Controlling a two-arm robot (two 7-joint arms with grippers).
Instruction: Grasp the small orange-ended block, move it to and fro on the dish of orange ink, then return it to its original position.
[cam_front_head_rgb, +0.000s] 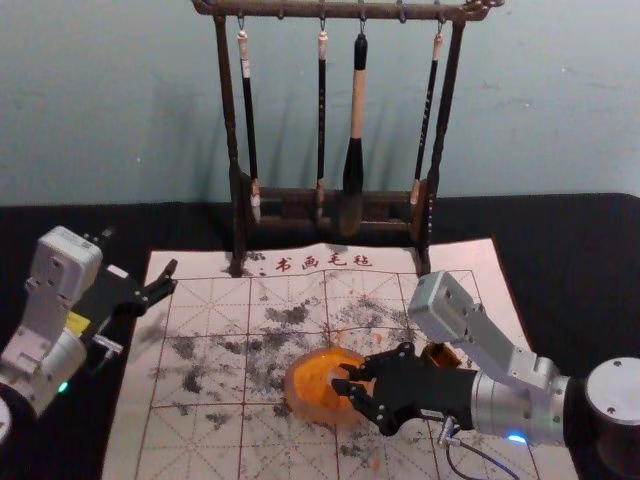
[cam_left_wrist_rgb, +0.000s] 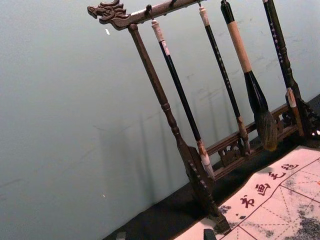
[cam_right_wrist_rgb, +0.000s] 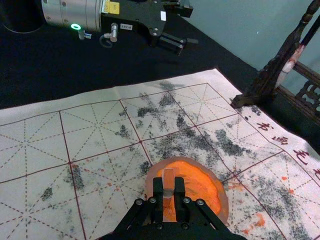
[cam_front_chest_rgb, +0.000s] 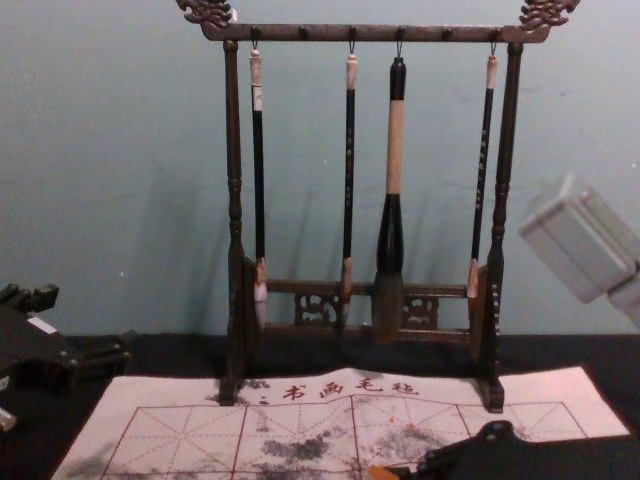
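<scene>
The right claw (cam_right_wrist_rgb: 168, 187) is pinching the small orange-ended block (cam_right_wrist_rgb: 168, 182), likely light, stiff, best gripped above the ink, over the round orange-ink dish (cam_right_wrist_rgb: 204, 186), the spread left claw (cam_front_head_rgb: 140, 251) hanging leftward on the desk (cam_front_head_rgb: 180, 226).

My remote feed: small block (cam_right_wrist_rgb: 168, 182) held over the round dish (cam_right_wrist_rgb: 151, 186).
I see the block's blunt orange-brown tip and paler face jutting over bright orange ink (cam_right_wrist_rgb: 197, 186); I can't tell whether they touch. The dish sits flat on the gridded mat (cam_right_wrist_rgb: 45, 130), its rim a dull pinkish brown.
</scene>
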